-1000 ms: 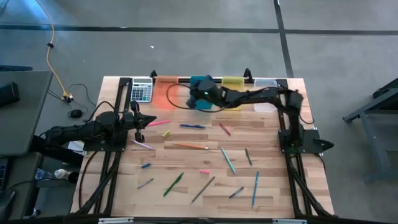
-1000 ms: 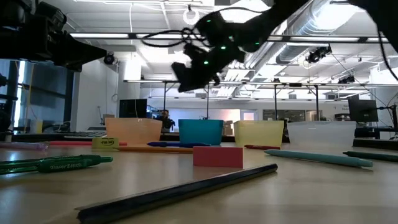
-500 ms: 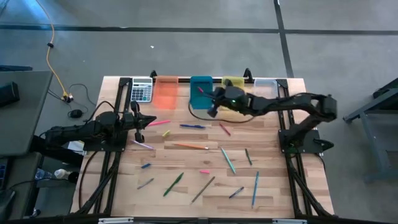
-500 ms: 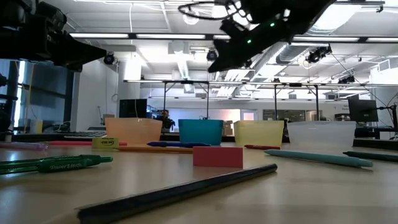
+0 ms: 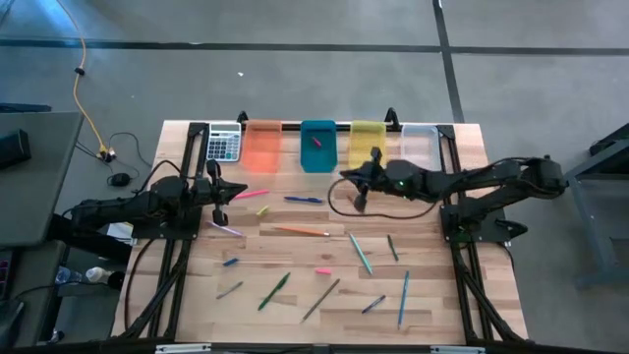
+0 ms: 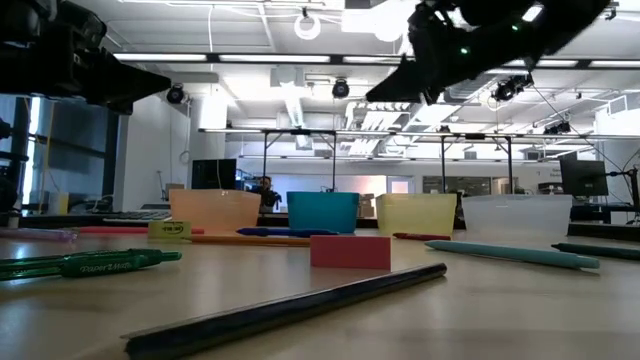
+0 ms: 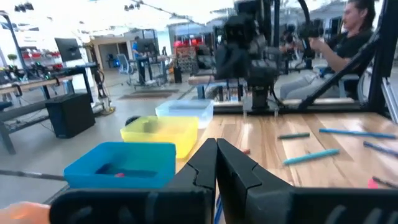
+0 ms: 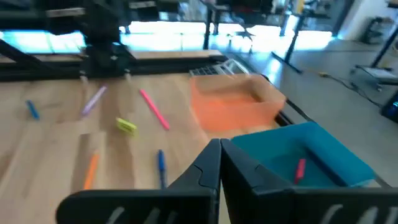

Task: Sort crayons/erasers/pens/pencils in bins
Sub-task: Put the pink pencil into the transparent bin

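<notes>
Four bins stand in a row at the table's far edge: orange, teal, yellow and clear. A short red stick lies in the teal bin and also shows in the right wrist view. My right gripper hangs shut and empty above the table, just near of the teal and yellow bins, pointing toward the table's left. My left gripper is shut and empty at the left, near the pink stick. Pens, pencils, crayons and erasers lie scattered flat on the table.
A grey calculator lies at the far left corner. On the table lie a blue pen, an orange pencil, a teal pen, a green pen, a pink eraser and a yellow-green eraser. A person sits beyond the table.
My right gripper has gone from over the teal bin toward the table's right and near edges and has risen in the low view. The red stick in the teal bin, covered by the gripper a second ago, now shows. My left arm has kept still.
</notes>
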Controlling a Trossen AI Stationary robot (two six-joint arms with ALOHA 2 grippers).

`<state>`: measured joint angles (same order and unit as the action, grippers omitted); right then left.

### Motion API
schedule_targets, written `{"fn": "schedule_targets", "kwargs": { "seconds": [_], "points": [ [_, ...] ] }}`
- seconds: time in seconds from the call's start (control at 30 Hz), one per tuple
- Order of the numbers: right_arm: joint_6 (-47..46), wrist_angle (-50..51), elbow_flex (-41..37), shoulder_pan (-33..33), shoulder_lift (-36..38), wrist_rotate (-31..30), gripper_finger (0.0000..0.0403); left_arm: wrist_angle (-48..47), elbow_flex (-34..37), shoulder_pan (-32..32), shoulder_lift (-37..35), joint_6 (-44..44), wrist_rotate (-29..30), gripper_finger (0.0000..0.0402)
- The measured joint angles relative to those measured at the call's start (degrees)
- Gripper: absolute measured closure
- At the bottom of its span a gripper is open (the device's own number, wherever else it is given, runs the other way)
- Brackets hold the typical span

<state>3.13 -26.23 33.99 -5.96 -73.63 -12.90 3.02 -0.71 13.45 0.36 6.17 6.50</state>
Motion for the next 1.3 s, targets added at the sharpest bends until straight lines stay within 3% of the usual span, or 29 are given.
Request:
{"fn": "schedule_targets", "kwargs": {
  "seconds": [0.27,0.5,0.67,0.97,1.3],
  "points": [
    [-1.3,-10.4,-8.0,5.0,0.0,0.8,0.0403,1.1,0.0,-0.1,0.0,-4.3,-0.5,0.0401],
    [-3.0,-10.5,-8.7,9.6,-0.1,-1.1,0.0403,6.2,0.0,0.0,0.0,-5.6,-2.2,0.0401],
    [-2.7,-10.1,-8.7,11.9,-0.1,-2.1,0.0403,2.8,-2.7,0.0,2.4,-6.7,-4.6,0.0401],
    [-2.7,-10.1,-8.7,13.9,-0.1,-5.0,0.0403,-7.9,-12.0,0.0,16.2,-10.5,-1.8,0.0401],
    [-3.2,-10.0,-8.7,14.1,-0.1,-4.9,0.0403,-28.9,-28.6,0.0,36.9,-8.6,1.3,0.0401]
  ]
}}
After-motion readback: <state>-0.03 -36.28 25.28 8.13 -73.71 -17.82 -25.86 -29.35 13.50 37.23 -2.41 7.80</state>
